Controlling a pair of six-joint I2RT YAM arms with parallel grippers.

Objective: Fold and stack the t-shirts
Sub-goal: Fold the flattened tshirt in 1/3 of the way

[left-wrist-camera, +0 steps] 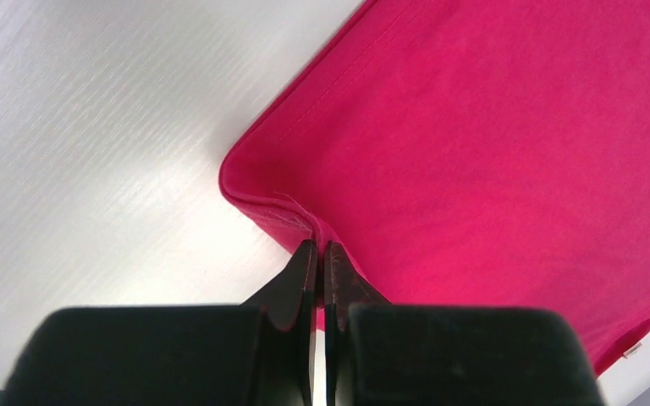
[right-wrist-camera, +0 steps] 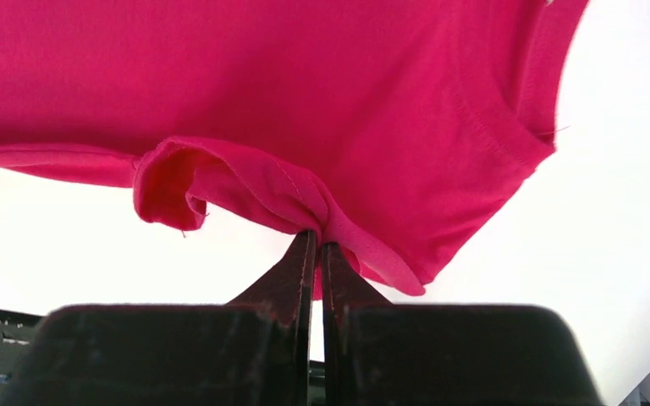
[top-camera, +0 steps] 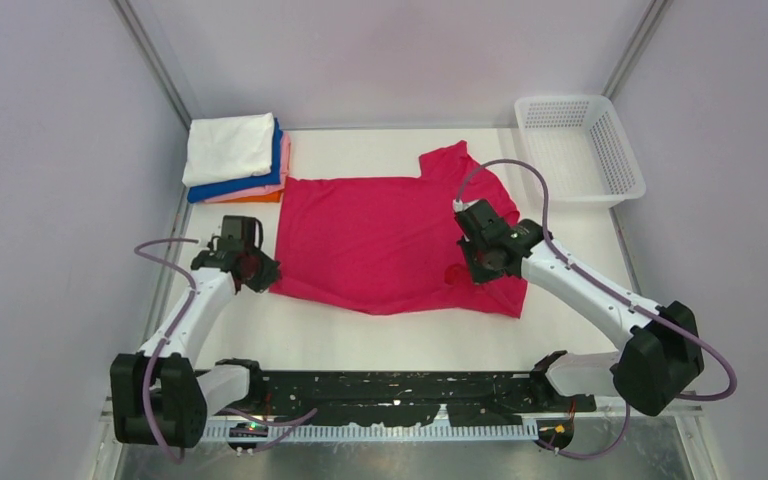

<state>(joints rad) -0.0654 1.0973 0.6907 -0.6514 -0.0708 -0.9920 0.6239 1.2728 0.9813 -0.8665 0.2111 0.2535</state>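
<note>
Magenta-red t-shirt (top-camera: 380,235) is spread across the middle of the table (top-camera: 360,340), mostly flat, with one sleeve poking toward the far side. My left pincer (left-wrist-camera: 320,252) is closed tight on its near left corner, tips together with a pinch of hem between them, and the cloth puckers right at the tips. My right pincer (right-wrist-camera: 316,241) is clamped on the shirt's edge over on the right, where the fabric bunches and curls into a little roll. From overhead my own wrist covers that spot, so I honestly can't say if it's sleeve or hem I've got. Both wrist views cut the shirt off, so only the overhead one shows its outline. The folded t-shirts (top-camera: 232,150) sit stacked at the far left, just beside the red one's corner. White is on top, and the blue, pink and orange ones only show as thin edges. A white mesh basket (top-camera: 615,150) sits far right, well apart.
</note>
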